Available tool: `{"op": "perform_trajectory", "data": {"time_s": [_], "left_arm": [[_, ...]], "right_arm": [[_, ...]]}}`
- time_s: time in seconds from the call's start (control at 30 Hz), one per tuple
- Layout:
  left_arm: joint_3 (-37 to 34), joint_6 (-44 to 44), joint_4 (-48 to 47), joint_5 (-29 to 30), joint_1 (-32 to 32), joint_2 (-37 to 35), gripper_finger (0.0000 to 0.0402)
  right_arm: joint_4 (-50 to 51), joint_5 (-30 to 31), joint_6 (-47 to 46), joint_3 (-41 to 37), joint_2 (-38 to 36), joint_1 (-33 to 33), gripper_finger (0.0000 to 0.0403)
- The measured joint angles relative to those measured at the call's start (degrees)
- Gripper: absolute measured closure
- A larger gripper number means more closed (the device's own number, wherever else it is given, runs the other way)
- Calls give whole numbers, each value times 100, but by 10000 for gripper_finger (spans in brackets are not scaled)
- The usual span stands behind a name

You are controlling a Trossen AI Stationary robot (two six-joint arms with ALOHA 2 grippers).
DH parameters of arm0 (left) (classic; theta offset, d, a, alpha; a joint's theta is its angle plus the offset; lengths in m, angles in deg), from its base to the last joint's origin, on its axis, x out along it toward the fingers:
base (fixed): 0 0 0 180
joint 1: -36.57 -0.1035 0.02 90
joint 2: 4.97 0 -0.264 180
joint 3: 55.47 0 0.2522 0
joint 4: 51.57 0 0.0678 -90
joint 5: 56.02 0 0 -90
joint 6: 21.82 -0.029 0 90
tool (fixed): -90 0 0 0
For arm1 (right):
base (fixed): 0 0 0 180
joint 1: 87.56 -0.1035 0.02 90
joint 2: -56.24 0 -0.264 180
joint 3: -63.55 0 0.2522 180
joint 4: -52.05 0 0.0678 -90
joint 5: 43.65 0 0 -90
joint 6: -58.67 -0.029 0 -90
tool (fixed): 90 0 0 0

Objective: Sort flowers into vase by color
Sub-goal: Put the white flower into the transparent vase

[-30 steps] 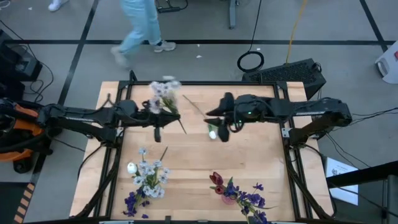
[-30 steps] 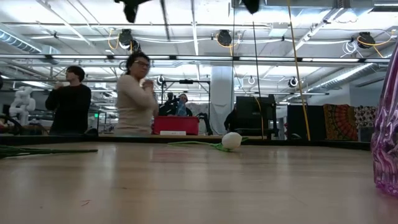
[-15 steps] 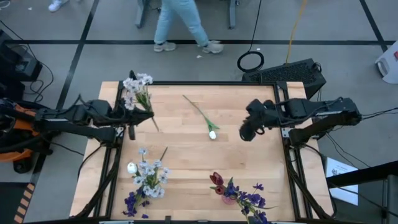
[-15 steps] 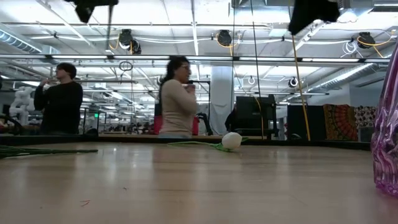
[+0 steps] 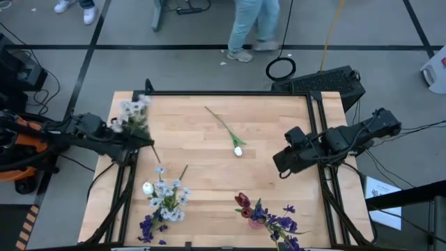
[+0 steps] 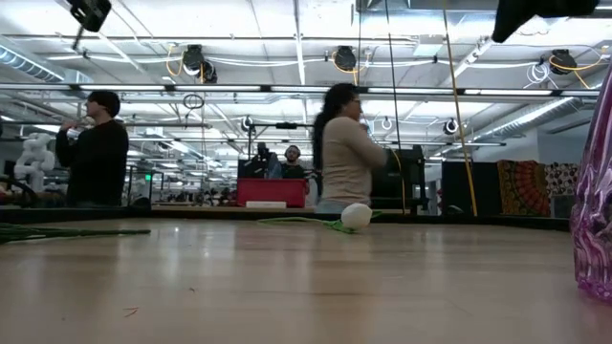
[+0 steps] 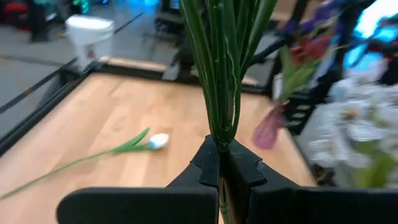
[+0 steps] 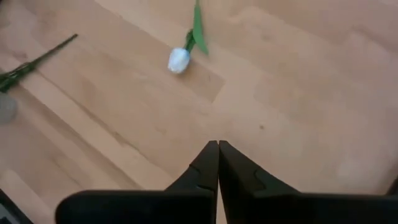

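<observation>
Left gripper (image 7: 219, 163): fingers pressed together on a bundle of green stems, below the blossom cluster (image 5: 132, 113). In the high view this gripper (image 5: 143, 141) sits at the left edge of the table (image 5: 279, 125), and the white and pale-blue blossoms stand out beyond it, over the table's left rim toward the far corner. In the left wrist view the stems (image 7: 221, 68) rise straight up out of the fingertips.

Right gripper (image 8: 218, 149): fingertips touching, nothing between them. In the high view it (image 5: 284, 162) hangs over the table's right side, close to the right rim.

White tulip (image 5: 237, 149): lies flat on the wood, well apart from both grippers, roughly between them and nearer the right one. Its thin stem runs from the head toward the far edge of the table. Right wrist view shows the same tulip (image 8: 179, 59) ahead of the closed fingers, head and one leaf visible. Low view shows the head (image 6: 356, 216) resting on the tabletop.

Near edge of table, high view: a mixed bunch of white, pale-blue and purple flowers (image 5: 163, 202) stands on the left arm's side; dark red tulips with purple sprigs (image 5: 265, 216) stand in front of the right gripper's side. A pink glass vase (image 6: 595, 220) shows at the edge of the low view.

Beyond the table, a person (image 6: 344, 158) walks past.
</observation>
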Motion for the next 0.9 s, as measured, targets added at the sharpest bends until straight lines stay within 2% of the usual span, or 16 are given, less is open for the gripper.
{"op": "perform_trajectory", "data": {"time_s": [0.27, 0.4, 0.57, 0.9], "left_arm": [[-681, 330, 124, -600, 262, -1057, 398], [-1121, 603, 486, -1049, 332, -1335, 398], [-1490, 642, 1168, -1428, 495, -1358, 398], [-1502, 608, 1658, -1450, 1133, -1130, 398]], "right_arm": [[185, -180, -1361, 0, 68, -448, 402], [130, -169, -1962, 0, 88, -650, 402], [51, -153, -2419, 0, 277, -857, 402], [-52, -174, -2985, 0, 662, -1147, 403]]}}
